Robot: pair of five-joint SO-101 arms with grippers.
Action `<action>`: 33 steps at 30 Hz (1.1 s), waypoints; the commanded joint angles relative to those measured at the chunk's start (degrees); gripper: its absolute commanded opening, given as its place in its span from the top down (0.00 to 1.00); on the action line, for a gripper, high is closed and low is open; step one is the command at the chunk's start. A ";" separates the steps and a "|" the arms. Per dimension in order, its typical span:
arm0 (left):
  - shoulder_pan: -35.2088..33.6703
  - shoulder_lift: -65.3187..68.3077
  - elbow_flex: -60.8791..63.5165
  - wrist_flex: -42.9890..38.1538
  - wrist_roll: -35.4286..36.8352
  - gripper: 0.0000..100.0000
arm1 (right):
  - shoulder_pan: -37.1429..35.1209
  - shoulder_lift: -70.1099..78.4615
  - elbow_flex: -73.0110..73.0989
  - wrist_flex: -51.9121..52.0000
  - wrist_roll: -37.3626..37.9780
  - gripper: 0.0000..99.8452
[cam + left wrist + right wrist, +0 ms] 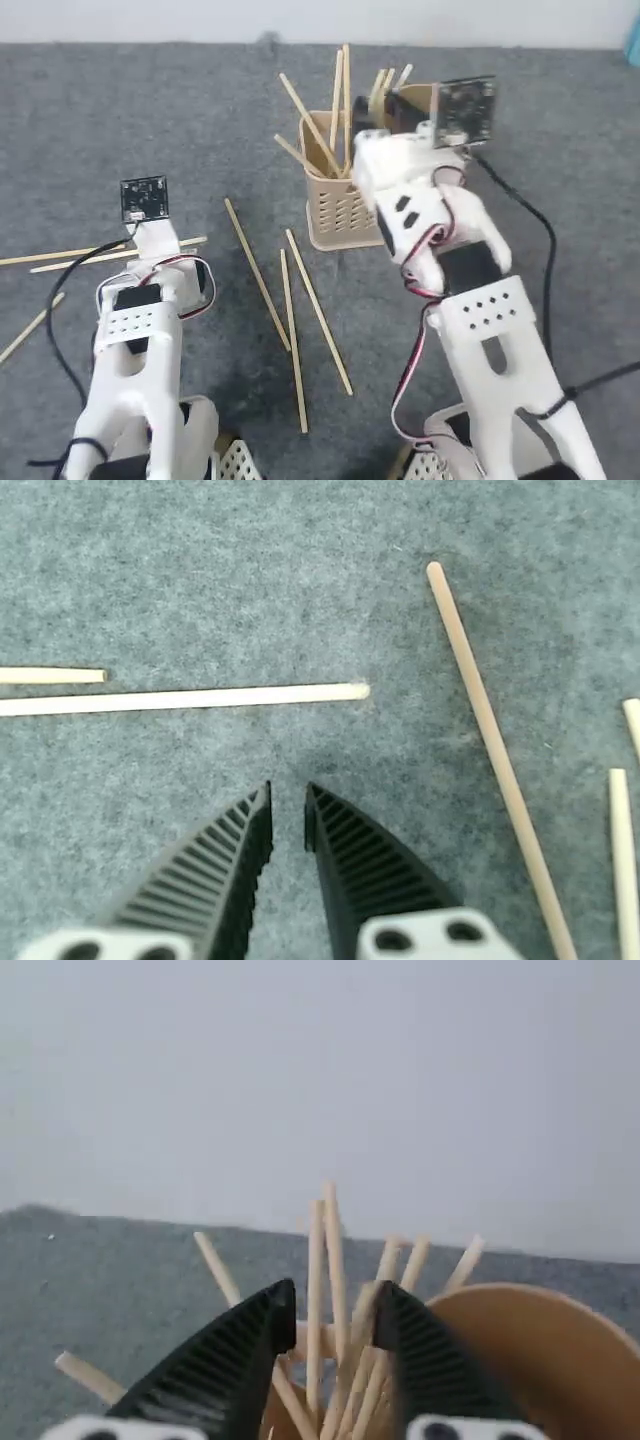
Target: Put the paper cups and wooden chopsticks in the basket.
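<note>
A beige slotted basket (335,215) stands at the middle back with several wooden chopsticks (318,130) upright in it. A brown paper cup (415,100) sits beside them behind my right arm (420,210). My right gripper (335,1295) hovers open just above the basket's chopsticks (318,1290), with the cup rim (540,1350) to one side. My left gripper (287,792) points down at the carpet, open by a narrow gap and holding nothing, just short of a loose chopstick (200,698).
Three chopsticks (293,335) lie on the grey carpet between the arms. Others (100,252) lie by the left arm (140,300), and one (30,330) is near the left edge. In the left wrist view a slanted chopstick (495,760) lies nearby.
</note>
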 commanded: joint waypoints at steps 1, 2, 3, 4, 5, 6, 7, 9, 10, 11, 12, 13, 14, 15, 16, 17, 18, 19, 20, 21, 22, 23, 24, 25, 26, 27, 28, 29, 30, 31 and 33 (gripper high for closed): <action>-0.44 -2.02 -0.57 -1.23 -0.70 0.95 | -0.66 -1.27 -7.38 5.58 1.05 0.77; -0.44 -2.02 -0.57 -1.23 -0.70 0.95 | -0.57 -2.15 -9.05 7.78 1.05 0.77; -0.44 -2.02 -0.57 -1.23 -0.70 0.95 | -0.22 -3.30 -10.81 9.98 0.70 0.77; -0.44 -2.02 -0.57 -1.23 -0.70 0.95 | 0.57 -4.62 -12.48 12.35 -0.44 0.77; -0.44 -2.02 -0.57 -1.23 -0.70 0.95 | 1.27 -6.29 -14.51 14.73 -2.29 0.77; -0.44 -2.02 -0.57 -1.23 -0.70 0.95 | 1.89 -8.04 -16.53 17.10 -4.13 0.77; -0.44 -2.02 -0.57 -1.23 -0.70 0.95 | 2.86 -9.80 -18.64 19.74 -5.54 0.77; -0.44 -2.02 -0.57 -1.23 -0.70 0.95 | 5.14 -13.32 -22.77 26.07 -7.30 0.77; -0.44 -2.02 -0.57 -1.23 -0.70 0.95 | 6.02 -14.90 -24.70 29.93 -7.47 0.77; -0.44 -2.02 -0.57 -1.23 -0.70 0.95 | 6.73 -16.13 -26.37 33.63 -7.82 0.77; -0.44 -2.02 -0.57 -1.23 -0.70 0.95 | 7.43 -17.45 -27.69 37.23 -8.18 0.77; -0.44 -2.02 -0.57 -1.23 -0.70 0.95 | 8.13 -18.86 -28.48 41.19 -8.53 0.77; -0.44 -2.02 -0.57 -1.23 -0.70 0.95 | 8.92 -20.18 -28.75 45.58 -8.53 0.77; -0.44 -2.02 -0.57 -1.23 -0.70 0.95 | 9.71 -21.23 -28.84 50.77 -8.44 0.77; -0.44 -2.02 -0.57 -1.23 -0.70 0.95 | 10.07 -21.76 -28.75 56.31 -8.35 0.77; -0.44 -2.02 -0.57 -1.14 -0.70 0.95 | 10.42 -22.11 -28.40 61.76 -8.26 0.77; -0.44 -2.02 -0.57 -1.14 -0.70 0.95 | 10.51 -22.11 -26.81 66.33 -8.09 0.77; -0.44 -2.02 -0.57 -1.05 -0.70 0.95 | 10.33 -22.02 -24.26 69.58 -7.03 0.77; -0.44 -2.02 -0.57 -1.05 -0.70 0.95 | 10.33 -21.85 -20.66 71.87 -5.10 0.77; -0.44 -2.02 -0.57 -1.05 -0.70 0.95 | 10.42 -21.93 -16.44 73.10 -2.64 0.77; -0.44 -2.02 -0.57 -1.05 -0.70 0.95 | 10.68 -22.37 -11.87 73.01 -0.26 0.77; -0.44 -2.02 -0.57 -0.97 -0.70 0.95 | 10.77 -22.37 -7.56 72.48 1.93 0.77; -0.44 -2.02 -0.57 -0.97 -0.70 0.95 | 11.56 -22.37 -3.25 72.22 3.60 0.77; -0.44 -2.02 -0.57 -0.79 -0.70 0.95 | 12.53 -22.37 0.53 72.22 5.01 0.77; -0.53 -2.02 -0.75 -0.09 -0.70 0.95 | 13.32 -22.37 3.69 72.04 5.89 0.77; -0.53 -2.02 -0.84 0.70 -0.79 0.95 | 14.11 -22.37 6.51 71.34 6.77 0.77; -0.53 -2.11 -1.01 1.49 -1.05 0.95 | 14.99 -22.37 8.70 70.55 7.30 0.77; -0.53 -2.11 -1.54 2.46 -2.64 0.95 | 16.31 -22.37 9.85 69.85 7.91 0.77; -0.53 -2.11 -2.33 4.13 -5.45 0.95 | 17.89 -22.37 10.37 69.23 8.88 0.77; -0.53 -2.11 -3.38 6.24 -8.97 0.95 | 19.38 -22.29 10.81 68.53 10.11 0.77; -2.02 -2.11 -5.85 10.90 -14.77 0.95 | 22.55 -21.85 12.92 65.45 12.92 0.77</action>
